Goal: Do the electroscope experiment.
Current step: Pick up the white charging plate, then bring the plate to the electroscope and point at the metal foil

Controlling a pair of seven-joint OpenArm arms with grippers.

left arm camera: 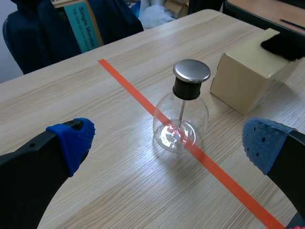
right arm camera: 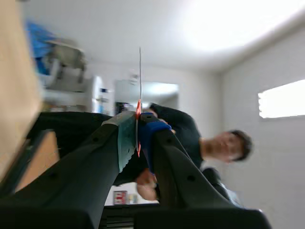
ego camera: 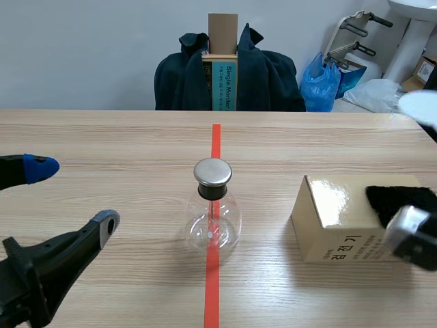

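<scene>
The electroscope [ego camera: 213, 210], a clear glass flask with a metal cap and a thin rod inside, stands on the red tape line at the table's middle; it also shows ahead of my left gripper [left arm camera: 181, 110]. My left gripper [ego camera: 72, 198] hangs open to the flask's left, its blue pads [left arm camera: 74, 139] wide apart with nothing between them. At the right edge, my right arm [ego camera: 413, 236] sits beside the box. My right gripper [right arm camera: 138, 129] points sideways, shut on a thin plate [right arm camera: 140, 81] seen edge-on. A pale blurred shape [ego camera: 418, 108] at the far right may be that plate.
A tan cardboard box [ego camera: 334, 219] stands right of the flask with a black furry cloth [ego camera: 399, 197] on top. Behind the table are a chair with a dark jacket [ego camera: 229, 72] and blue bags [ego camera: 321, 82]. A person [right arm camera: 228, 143] shows in the right wrist view.
</scene>
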